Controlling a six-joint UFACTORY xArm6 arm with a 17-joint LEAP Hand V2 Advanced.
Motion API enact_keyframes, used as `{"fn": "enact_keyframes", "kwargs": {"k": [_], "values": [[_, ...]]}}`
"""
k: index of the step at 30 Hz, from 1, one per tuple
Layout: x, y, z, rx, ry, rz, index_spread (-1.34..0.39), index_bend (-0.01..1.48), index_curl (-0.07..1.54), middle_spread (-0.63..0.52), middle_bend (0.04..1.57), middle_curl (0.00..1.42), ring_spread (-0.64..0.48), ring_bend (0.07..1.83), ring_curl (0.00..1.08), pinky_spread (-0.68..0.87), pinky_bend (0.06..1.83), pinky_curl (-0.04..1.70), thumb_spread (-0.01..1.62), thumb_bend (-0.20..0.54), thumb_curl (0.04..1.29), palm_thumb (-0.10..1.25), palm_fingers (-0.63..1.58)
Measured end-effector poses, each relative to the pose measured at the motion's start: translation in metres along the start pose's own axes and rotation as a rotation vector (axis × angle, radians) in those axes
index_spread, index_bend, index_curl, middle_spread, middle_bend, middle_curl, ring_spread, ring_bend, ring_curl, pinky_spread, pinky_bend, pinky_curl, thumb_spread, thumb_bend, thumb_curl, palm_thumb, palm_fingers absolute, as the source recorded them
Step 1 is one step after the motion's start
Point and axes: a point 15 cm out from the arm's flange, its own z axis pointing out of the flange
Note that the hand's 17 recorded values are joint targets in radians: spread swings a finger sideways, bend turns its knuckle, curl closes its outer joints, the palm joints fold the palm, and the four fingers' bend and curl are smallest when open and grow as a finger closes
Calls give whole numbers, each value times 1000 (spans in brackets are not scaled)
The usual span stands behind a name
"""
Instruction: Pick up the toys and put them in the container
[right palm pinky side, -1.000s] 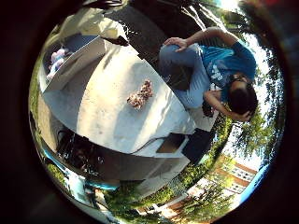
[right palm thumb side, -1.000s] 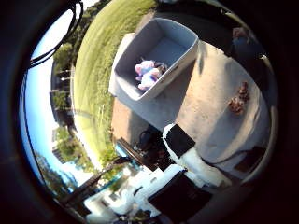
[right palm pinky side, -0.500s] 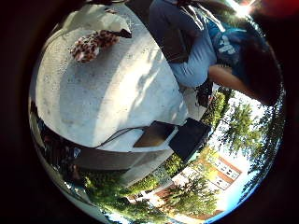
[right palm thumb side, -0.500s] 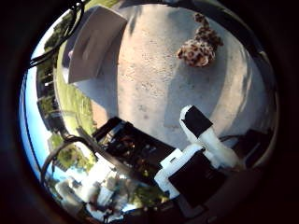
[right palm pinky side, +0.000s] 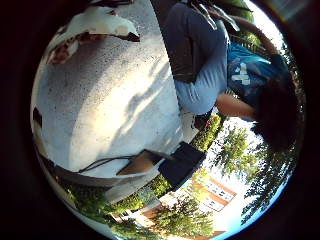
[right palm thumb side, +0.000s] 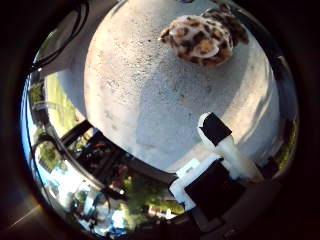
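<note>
A spotted brown and white plush toy (right palm thumb side: 203, 37) lies on the pale grey table top (right palm thumb side: 150, 90). It fills a good part of the right thumb side palm view, so it is close to the palm. One white and black finger (right palm thumb side: 222, 152) of my right hand reaches out straight over the table top, towards the toy. The right little finger side palm view shows the toy (right palm pinky side: 70, 45) at its top left edge, with a white finger (right palm pinky side: 108, 20) right beside it. The container is not in view.
The table's edge (right palm pinky side: 100, 165) runs close by, with a dark box (right palm pinky side: 185, 160) just past it. Dark gear (right palm thumb side: 100, 160) stands below the table's edge in the right thumb side palm view. Grass and trees lie around.
The hand has come down towards the toy, which now looks much larger and closer. The container with toys in it, seen a second ago, has left the view.
</note>
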Motion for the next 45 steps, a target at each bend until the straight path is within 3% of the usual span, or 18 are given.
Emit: {"fn": "enact_keyframes", "kwargs": {"k": [10,12,15,16,20,21,24,26,32,38,45], "values": [[-25,-34,25,32,38,-33,-244,194,248,-14,193,354,261,441,300,501,783,220,1055,-26,377,795,203],[-26,-37,23,39,40,-29,-216,198,258,-31,233,367,259,471,302,504,748,194,1055,-23,379,807,329],[-22,-51,18,95,58,-16,-245,176,255,-92,407,437,173,687,359,468,779,179,1048,-12,398,876,771],[-20,-58,14,125,67,-12,-254,166,250,-101,425,444,162,716,363,457,777,173,1049,-11,401,885,790],[-12,-67,11,193,82,10,-362,126,210,-184,704,615,66,1128,564,406,809,199,1032,-19,419,927,759],[-11,-69,10,200,84,9,-378,134,203,-190,733,637,57,1162,583,403,828,203,1030,-21,420,929,757],[-7,-68,6,209,86,10,-466,209,181,-232,837,721,8,1269,641,386,991,234,1019,-26,430,938,870],[7,-59,-3,213,93,36,-543,250,166,-244,910,781,-17,1279,658,361,1203,295,1021,-26,435,939,1044],[22,-31,-52,174,67,110,-728,374,165,-247,1058,914,-67,1312,732,264,1462,447,1088,8,493,1034,1048],[-10,12,-111,133,-49,152,-880,508,175,-247,1122,993,-95,1349,779,200,1545,533,1105,-11,554,1050,980],[-63,41,-231,175,-95,124,-1014,645,203,-242,1172,1052,-111,1393,820,160,1587,610,1108,-19,607,1024,908]]}}
